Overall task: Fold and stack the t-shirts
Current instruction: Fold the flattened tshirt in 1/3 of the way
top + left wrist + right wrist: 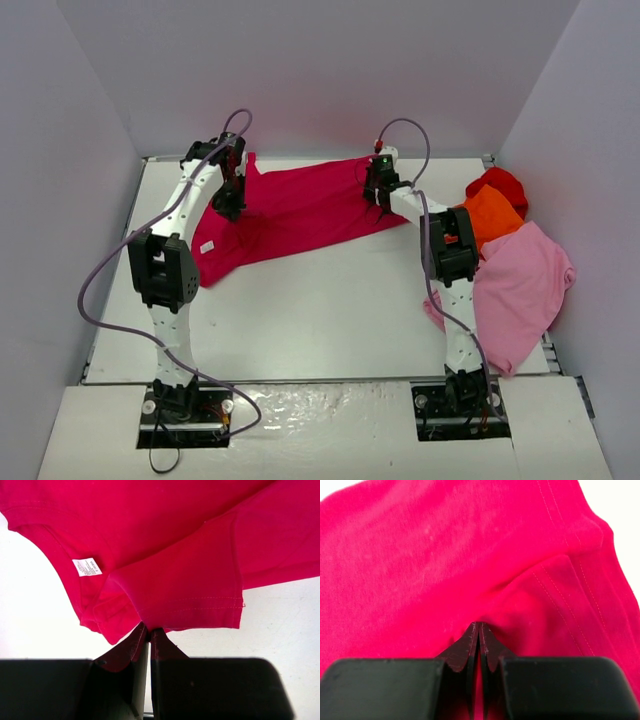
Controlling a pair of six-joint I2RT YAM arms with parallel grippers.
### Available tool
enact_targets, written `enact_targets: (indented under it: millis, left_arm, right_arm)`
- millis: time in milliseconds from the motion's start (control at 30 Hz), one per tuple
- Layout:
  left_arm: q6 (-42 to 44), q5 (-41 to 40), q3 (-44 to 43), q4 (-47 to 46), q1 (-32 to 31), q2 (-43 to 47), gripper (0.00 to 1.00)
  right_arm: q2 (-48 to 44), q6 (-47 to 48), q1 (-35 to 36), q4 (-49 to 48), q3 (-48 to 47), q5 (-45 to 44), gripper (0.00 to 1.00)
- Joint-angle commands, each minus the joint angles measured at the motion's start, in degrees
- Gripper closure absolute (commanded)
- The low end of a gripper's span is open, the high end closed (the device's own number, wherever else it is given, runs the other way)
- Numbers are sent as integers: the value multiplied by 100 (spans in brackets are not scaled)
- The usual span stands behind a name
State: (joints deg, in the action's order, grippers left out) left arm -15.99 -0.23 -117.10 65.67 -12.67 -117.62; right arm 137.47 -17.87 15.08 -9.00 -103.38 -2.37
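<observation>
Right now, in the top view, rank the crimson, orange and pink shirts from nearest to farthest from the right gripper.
1. The crimson shirt: pinched in the right gripper, spread out to its left.
2. The orange shirt: off to the gripper's right, near the far right corner.
3. The pink shirt: farthest, on the right side, closer to the bases.

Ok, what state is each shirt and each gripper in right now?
crimson t-shirt: unfolded, spread on the table, pinched at two spots
orange t-shirt: crumpled, unfolded, in the right-side heap
light pink t-shirt: unfolded, sprawled out
bright red t-shirt: bunched up behind the orange one
left gripper: fingers shut on the crimson cloth
right gripper: fingers shut on the crimson cloth
</observation>
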Motion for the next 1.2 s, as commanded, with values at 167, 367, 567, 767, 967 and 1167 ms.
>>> enact_targets:
  millis: [167, 367, 567, 767, 967, 1167]
  left_arm:
    - [73, -171, -24, -108, 54, 663, 100]
    - [-1, -39, 29, -248, 54, 793, 100]
    - [-27, 22, -3, -219, 54, 700, 100]
    - [-18, -5, -118, -105, 56, 568, 100]
    - [-66, 162, -81, -159, 58, 468, 100]
    - [-63, 181, -34, -179, 54, 426, 100]
  right_arm:
    - [-981, 96, -14, -1339, 973, 108, 100]
    - [-2456, 286, 39, -1823, 2183, -284, 100]
    - [-3260, 425, 76, -1685, 2569, -575, 99]
    - [-3435, -147, 326, -1345, 2874, -33, 100]
    - [-2656, -59, 1135, -920, 2185, 52, 100]
    - [-1720, 38, 1595, -418, 1240, -149, 100]
